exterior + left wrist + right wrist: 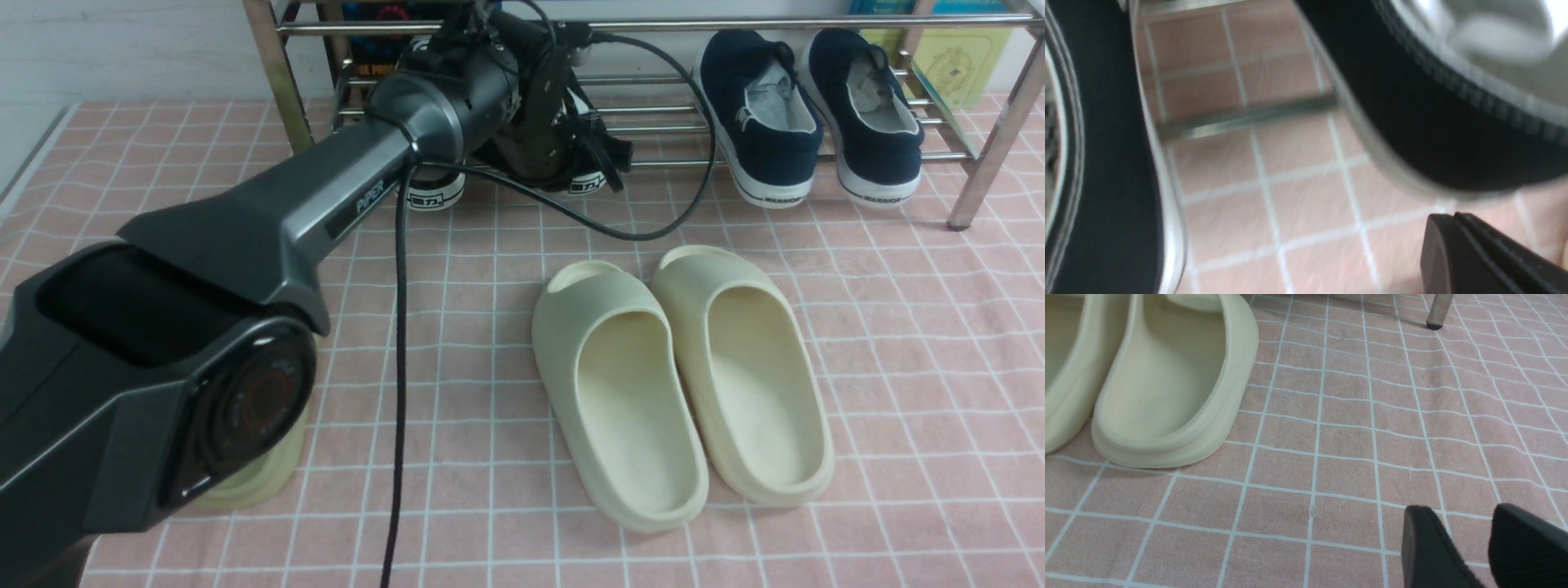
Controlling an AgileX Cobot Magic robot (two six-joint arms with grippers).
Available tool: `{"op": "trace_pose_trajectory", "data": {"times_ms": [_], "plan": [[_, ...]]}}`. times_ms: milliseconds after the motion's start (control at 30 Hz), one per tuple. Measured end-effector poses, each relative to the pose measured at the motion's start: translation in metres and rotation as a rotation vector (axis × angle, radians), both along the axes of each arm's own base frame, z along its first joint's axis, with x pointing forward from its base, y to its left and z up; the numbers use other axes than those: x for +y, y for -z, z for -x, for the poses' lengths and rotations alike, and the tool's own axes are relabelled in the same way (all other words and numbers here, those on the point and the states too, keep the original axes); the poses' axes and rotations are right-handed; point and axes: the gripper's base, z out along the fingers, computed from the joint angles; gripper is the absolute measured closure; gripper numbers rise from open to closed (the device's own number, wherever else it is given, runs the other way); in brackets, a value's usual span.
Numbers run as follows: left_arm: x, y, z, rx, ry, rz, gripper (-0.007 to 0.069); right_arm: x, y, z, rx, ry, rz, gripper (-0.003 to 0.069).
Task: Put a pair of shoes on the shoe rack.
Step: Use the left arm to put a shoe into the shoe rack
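Grey and black, the left arm (343,180) comes in from the left, crossing above an olive slide (265,469) that sits mostly hidden on the pink checked cloth (482,457). Follow it up and we reach the shiny chrome shoe rack (653,26), and there are our black sneakers! One sneaker (435,194) pokes its white-edged heel out at the lower shelf, and the other sneaker (586,181) is just to its right, largely covered by the arm's end. Both sit at the rack's lower rods, side by side with a gap between. The left gripper (1457,215) has its fingers together, with neither shoe seen between them, right by the pair. A black cable (694,196) loops out beside it.

Moving right, two cream slides (641,408) (763,384) lie close together on the cloth in front of the rack. Behind them, further right, two navy slip-ons (759,114) (882,118) rest on the lower shelf, heels out, and a yellow-green book (963,65) stands behind the rack's right end. Over in the right wrist view, the right gripper (1459,505) has its fingers apart above the cloth, nothing between them.
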Motion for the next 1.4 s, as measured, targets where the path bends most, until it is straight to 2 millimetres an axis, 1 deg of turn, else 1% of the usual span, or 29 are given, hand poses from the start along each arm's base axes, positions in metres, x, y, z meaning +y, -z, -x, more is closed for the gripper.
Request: {"op": "trace_pose_trajectory", "data": {"times_ms": [67,167,200,233,267,300,333,367,500,600,633,767,867,900,933,967,1033,1100,1233,1400], "plan": [[0.004,-0.008,0.005,0.016,-0.006,-0.037,0.0592,0.0,0.0,0.0,0.0,0.0,0.0,0.0416],[0.01,-0.029,0.013,0.016,-0.016,-0.041,0.059,0.0,0.0,0.0,0.0,0.0,0.0,0.0416],[0.011,-0.037,0.016,0.014,-0.016,-0.023,0.059,0.0,0.0,0.0,0.0,0.0,0.0,0.0416],[0.011,-0.049,0.02,0.012,-0.014,0.02,0.0589,0.0,0.0,0.0,0.0,0.0,0.0,0.0416],[0.01,-0.049,0.021,0.016,-0.013,0.026,0.0589,0.0,0.0,0.0,0.0,0.0,0.0,0.0416],[0.008,-0.061,0.026,0.015,0.0,0.094,0.0589,0.0,0.0,0.0,0.0,0.0,0.0,0.0416],[0.008,-0.061,0.026,0.018,0.002,0.101,0.0589,0.0,0.0,0.0,0.0,0.0,0.0,0.0416],[0.003,-0.065,0.027,0.018,0.023,0.154,0.0587,0.0,0.0,0.0,0.0,0.0,0.0,0.0416],[-0.007,-0.058,0.022,0.0,0.051,0.236,0.0587,0.0,0.0,0.0,0.0,0.0,0.0,0.0416],[-0.019,-0.036,0.011,-0.031,0.055,0.296,0.0585,0.0,0.0,0.0,0.0,0.0,0.0,0.0416],[-0.021,-0.032,0.009,-0.04,0.06,0.3,0.0585,0.0,0.0,0.0,0.0,0.0,0.0,0.0416],[-0.036,-0.018,0.007,-0.088,0.121,0.272,0.0583,0.0,0.0,0.0,0.0,0.0,0.0,0.0416],[-0.045,-0.012,0.008,-0.169,0.189,0.184,0.0587,0.0,0.0,0.0,0.0,0.0,0.0,0.0416],[-0.045,-0.011,0.008,-0.178,0.195,0.166,0.0588,0.0,0.0,0.0,0.0,0.0,0.0,0.0416],[-0.046,-0.009,0.007,-0.212,0.212,0.105,0.0594,0.0,0.0,0.0,0.0,0.0,0.0,0.0416],[-0.044,-0.008,0.005,-0.24,0.209,0.051,0.06,0.0,0.0,0.0,0.0,0.0,0.0,0.0416],[-0.039,-0.006,0.003,-0.25,0.177,0.006,0.0605,0.0,0.0,0.0,0.0,0.0,0.0,0.0416],[-0.034,-0.005,0.001,-0.241,0.112,-0.01,0.0608,0.0,0.0,0.0,0.0,0.0,0.0,0.0416],[-0.031,-0.005,0.004,-0.216,0.023,-0.039,0.0608,0.0,0.0,0.0,0.0,0.0,0.0,0.0416],[-0.018,-0.013,0.009,-0.177,-0.069,-0.125,0.0607,0.0,0.0,0.0,0.0,0.0,0.0,0.0416]]}}
